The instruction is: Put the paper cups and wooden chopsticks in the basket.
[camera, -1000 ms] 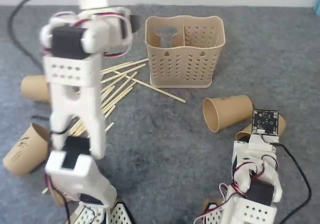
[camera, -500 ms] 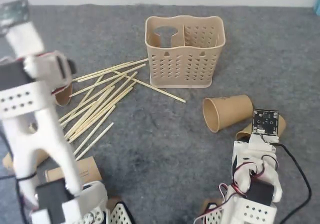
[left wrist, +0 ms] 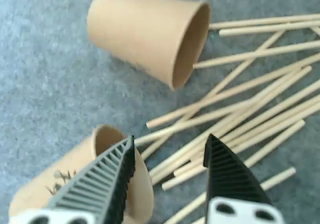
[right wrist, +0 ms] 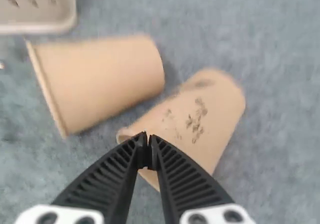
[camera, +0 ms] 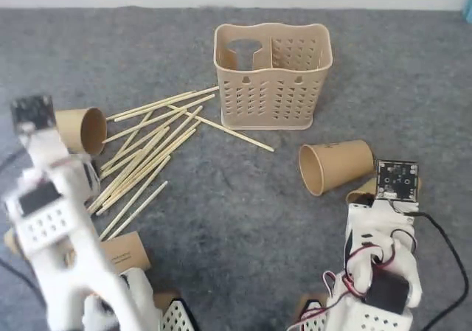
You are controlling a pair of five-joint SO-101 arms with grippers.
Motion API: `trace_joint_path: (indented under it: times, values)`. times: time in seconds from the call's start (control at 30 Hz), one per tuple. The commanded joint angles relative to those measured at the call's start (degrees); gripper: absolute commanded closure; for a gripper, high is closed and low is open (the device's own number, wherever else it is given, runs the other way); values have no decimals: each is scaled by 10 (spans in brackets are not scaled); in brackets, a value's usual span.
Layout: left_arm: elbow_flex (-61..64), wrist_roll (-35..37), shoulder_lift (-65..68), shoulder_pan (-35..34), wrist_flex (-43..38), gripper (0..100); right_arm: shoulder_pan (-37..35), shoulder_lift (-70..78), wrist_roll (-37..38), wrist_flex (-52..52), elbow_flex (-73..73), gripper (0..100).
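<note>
A grey, felt-like table (camera: 243, 220) carried everything. Toward its far side a beige perforated basket (camera: 271, 80) stood upright. Left of the basket, wooden chopsticks (camera: 147, 150) lay scattered in a loose, overlapping heap, and one stray chopstick (camera: 236, 135) ran out along the basket's front. At the heap's left edge a paper cup (camera: 77, 130) lay on its side, its mouth facing the sticks. A printed cup (left wrist: 65, 184) lay on its side just beside the heap. On the right, a second paper cup (camera: 335, 166) lay on its side with its mouth to the left. Another printed cup (right wrist: 195, 114) lay just beside that one.
</note>
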Motion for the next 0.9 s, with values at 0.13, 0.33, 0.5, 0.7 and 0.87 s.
trace_joint_path:
  times: [0.13,0.33,0.5,0.7,0.87]
  values:
    - [167,43,-272,-4,-17,786,-75,-7,56,-7,-54,855]
    - [194,61,-410,-4,-20,783,-80,-7,47,-14,-31,872]
    - [183,60,-394,-10,-17,783,-61,-7,55,-28,-40,872]
    - [172,64,-320,-58,-16,784,-47,-6,185,19,-44,869]
    - [171,101,-258,-57,-19,783,-34,-6,265,44,-45,762]
